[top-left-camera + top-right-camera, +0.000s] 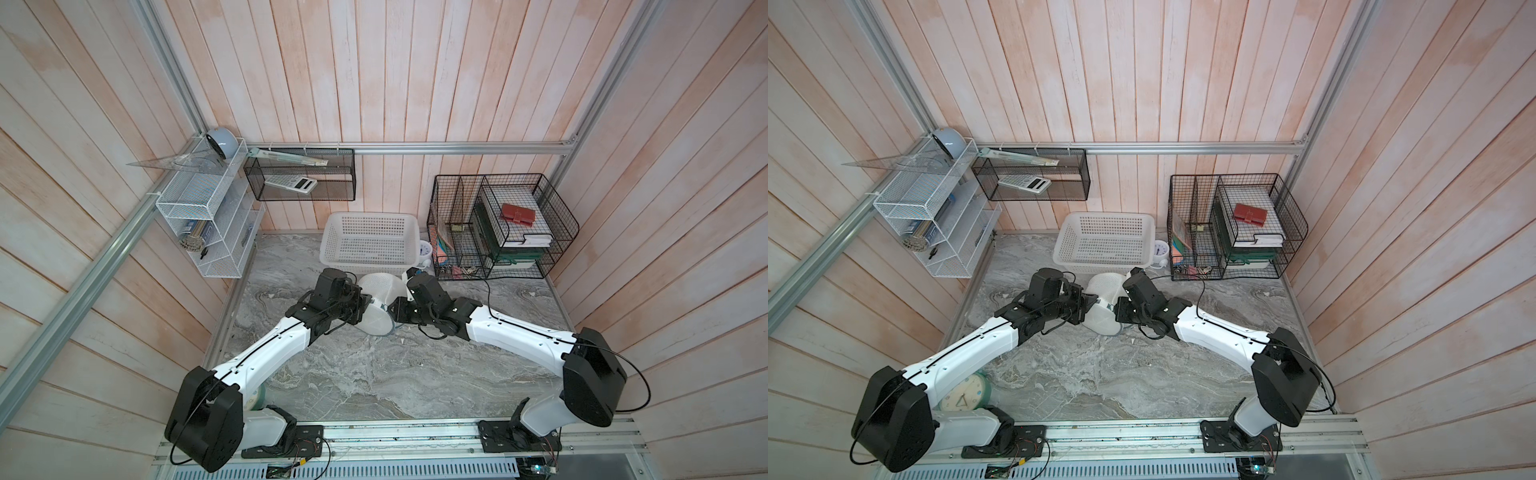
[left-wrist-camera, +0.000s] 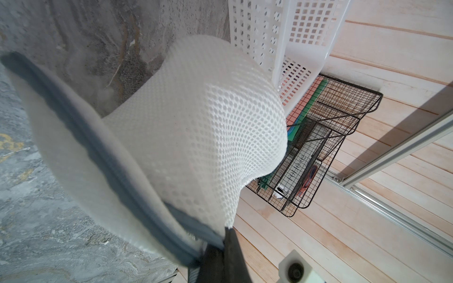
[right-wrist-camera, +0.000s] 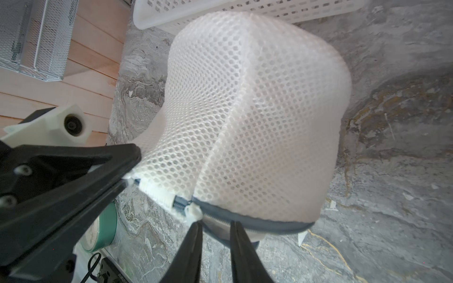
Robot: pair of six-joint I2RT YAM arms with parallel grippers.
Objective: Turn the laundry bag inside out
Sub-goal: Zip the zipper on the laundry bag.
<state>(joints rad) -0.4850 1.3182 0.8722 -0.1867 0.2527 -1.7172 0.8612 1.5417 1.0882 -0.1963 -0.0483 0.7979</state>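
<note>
While the left claw is pinching its flat black fingers fully together on the seamed edge of the laundry bag, just beside the end of the white zipper tape, the right claw is standing slightly parted. Its two tapered black fingers are pointing at the dark grey-teal trim with a narrow gap between them; whether their tips are touching the trim I cannot tell. The bag is puffing out into a rounded dome of white honeycomb mesh, with a soft ridge running down its side and the smooth trim curving around its rim. In both top views it is sitting between the two claws over the middle of the table, a grey marbled slab with ochre veins; whether its lower rim is resting on the stone I cannot tell. Just behind the bag, a rigid white plastic basket, rectangular and pierced with square holes, is standing on the table. A black wire organiser holding papers is sitting near the basket, against walls of pale wooden planks.
</note>
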